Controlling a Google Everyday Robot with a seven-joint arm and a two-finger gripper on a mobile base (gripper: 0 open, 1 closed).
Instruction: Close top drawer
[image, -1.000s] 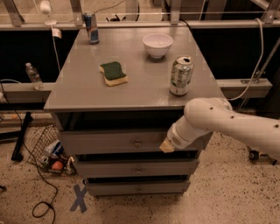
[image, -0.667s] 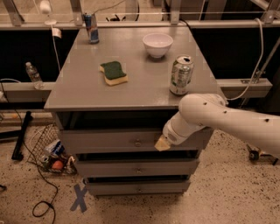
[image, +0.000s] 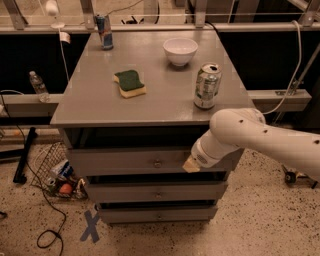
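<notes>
The top drawer (image: 125, 161) is a wide grey front panel with a small round metal knob (image: 157, 163) at its middle. It stands slightly out from the cabinet, with a dark gap above it under the tabletop. My gripper (image: 191, 165) is at the end of the white arm that comes in from the right. It rests against the drawer front, a little right of the knob. Two alike drawer fronts (image: 155, 192) sit below it.
On the grey cabinet top (image: 90, 105) stand a green and yellow sponge (image: 130, 83), a white bowl (image: 180, 51), a soda can (image: 207, 86) near the right front edge and a blue can (image: 104, 31) at the back. A wire basket (image: 55, 172) with clutter and cables lies on the floor at left.
My arm and gripper have stayed at about the same spot on the drawer front. The things on top have not moved.
</notes>
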